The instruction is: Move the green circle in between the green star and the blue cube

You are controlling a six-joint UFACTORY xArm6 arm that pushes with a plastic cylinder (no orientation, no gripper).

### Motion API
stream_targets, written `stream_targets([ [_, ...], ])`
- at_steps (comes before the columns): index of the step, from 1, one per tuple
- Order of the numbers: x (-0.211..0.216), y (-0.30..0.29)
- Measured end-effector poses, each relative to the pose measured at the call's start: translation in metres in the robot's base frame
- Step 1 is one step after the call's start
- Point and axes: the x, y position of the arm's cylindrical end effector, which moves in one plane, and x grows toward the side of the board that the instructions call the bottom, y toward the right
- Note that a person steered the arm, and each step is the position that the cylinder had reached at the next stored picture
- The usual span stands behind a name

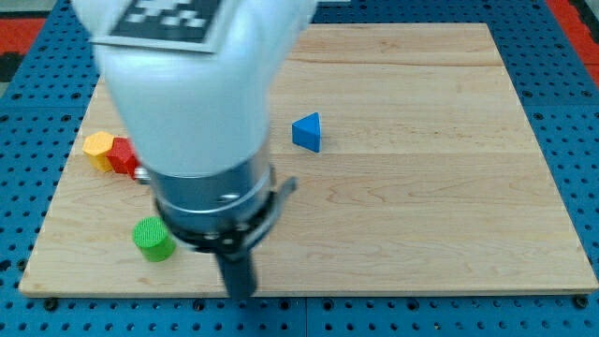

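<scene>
the green circle (153, 238) sits near the surface's (421, 206) bottom edge on the view's left, standing free. my tip (240, 292) is just to its right and a little lower, apart from it, at the foot of the dark rod. there is no pincer on this arm, only the rod, so nothing opens or holds.

further up on the left, a yellow block (97, 149) and a red block (123, 155) touch each other, the red one partly behind the arm (187, 103). a blue block (307, 132), wedge-like from here, lies right of the arm.

i can't see a green star or a clear blue cube; the arm hides much. by my reckoning the move is barely begun.
</scene>
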Motion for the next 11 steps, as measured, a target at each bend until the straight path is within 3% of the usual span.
stream_targets([
  [2,0.000,-0.126],
  [6,-0.014,-0.229],
  [10,-0.020,-0.221],
  [11,-0.025,-0.151],
])
